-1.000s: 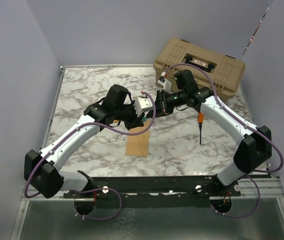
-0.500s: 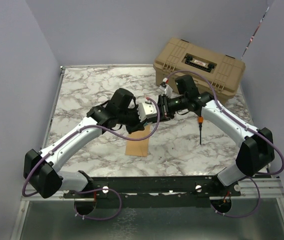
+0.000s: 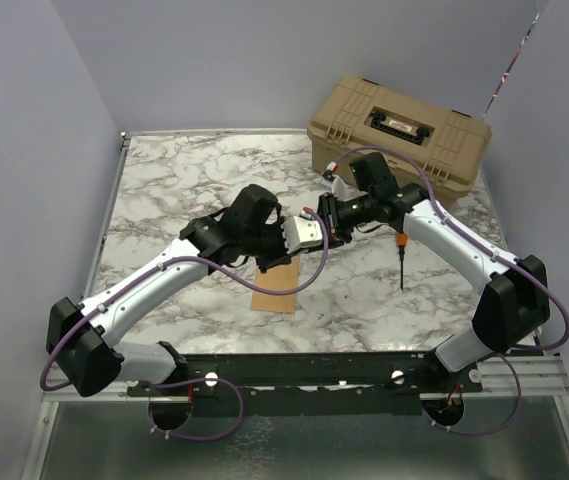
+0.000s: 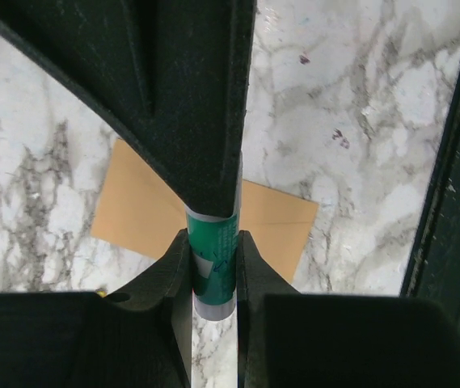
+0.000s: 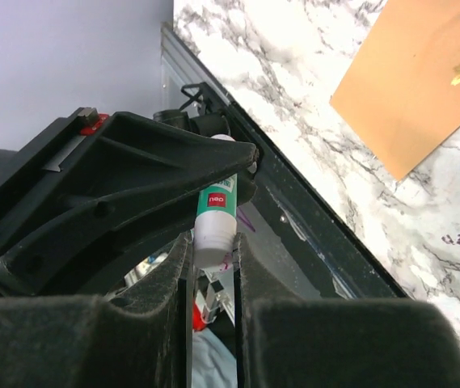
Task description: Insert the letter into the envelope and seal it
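My left gripper (image 4: pixel 213 252) and right gripper (image 5: pixel 213 257) both pinch the glue stick (image 4: pixel 214 279); I should pull straight apart, not sideways.

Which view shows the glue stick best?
Right wrist: the glue stick shows its white body and green label, gripped by the right pincer and left pincer. Left wrist shows just a green strip between its fingers. Top view hides it where the pincers meet.
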Tool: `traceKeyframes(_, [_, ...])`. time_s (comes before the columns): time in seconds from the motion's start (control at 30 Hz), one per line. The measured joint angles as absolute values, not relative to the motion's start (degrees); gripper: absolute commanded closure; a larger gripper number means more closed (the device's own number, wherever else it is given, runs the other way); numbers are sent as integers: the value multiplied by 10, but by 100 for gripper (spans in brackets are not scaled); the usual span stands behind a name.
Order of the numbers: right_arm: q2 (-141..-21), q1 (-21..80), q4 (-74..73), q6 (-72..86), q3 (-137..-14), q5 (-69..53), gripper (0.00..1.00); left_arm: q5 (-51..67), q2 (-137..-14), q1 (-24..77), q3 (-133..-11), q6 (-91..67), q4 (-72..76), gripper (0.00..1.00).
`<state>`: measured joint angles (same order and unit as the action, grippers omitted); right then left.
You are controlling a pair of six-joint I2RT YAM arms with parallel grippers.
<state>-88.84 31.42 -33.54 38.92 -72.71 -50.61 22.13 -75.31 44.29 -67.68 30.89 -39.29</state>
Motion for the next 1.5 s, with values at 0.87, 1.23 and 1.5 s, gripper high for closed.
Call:
traceKeyframes(0.87, [-703,279,-309,410,-745,-14,31,50,-783,450,-556,-263,41,98])
traceKeyframes(1.23, [-651,279,-331,408,-660,68,32,-61,-1043,450,-742,-426,-101,96])
traceKeyframes(1.5, [-647,279,-339,395,-660,68,37,-55,-1136,454,-781,-413,-199,77])
